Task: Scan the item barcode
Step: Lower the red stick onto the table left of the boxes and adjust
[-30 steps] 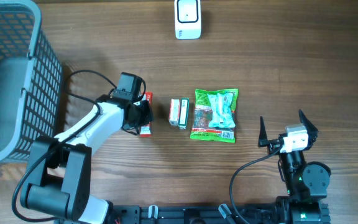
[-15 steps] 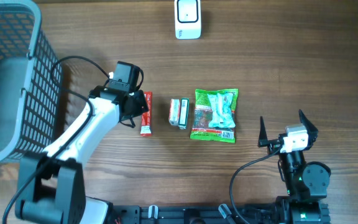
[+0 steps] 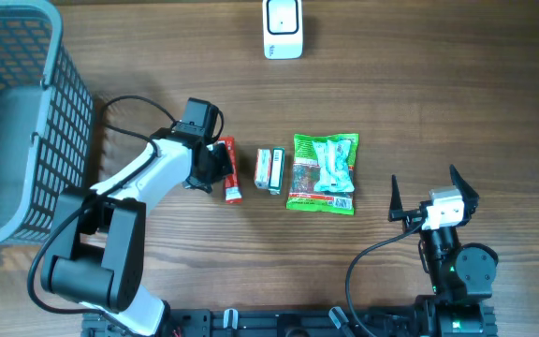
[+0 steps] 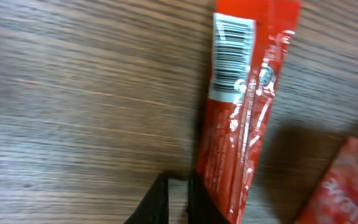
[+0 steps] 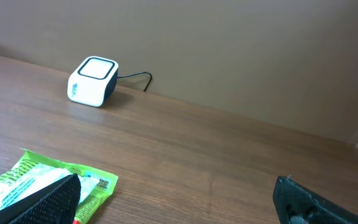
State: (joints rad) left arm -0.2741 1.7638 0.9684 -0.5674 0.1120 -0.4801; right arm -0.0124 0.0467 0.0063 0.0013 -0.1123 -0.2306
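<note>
Now we see left fingers [image 4: 154,202] closed at the edge of the red packet [image 4: 241,124], mid-frame; right fingers [image 3: 463,187] spread wide, lower right.

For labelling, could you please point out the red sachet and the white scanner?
red sachet [image 4: 244,130], left wrist view, middle of its wrapper.
white scanner [image 3: 283,28], overhead view, its top face.

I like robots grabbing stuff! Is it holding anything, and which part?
The left tool pinches the red packet by the end away from its barcode. The right tool is open, holding nothing.
</note>
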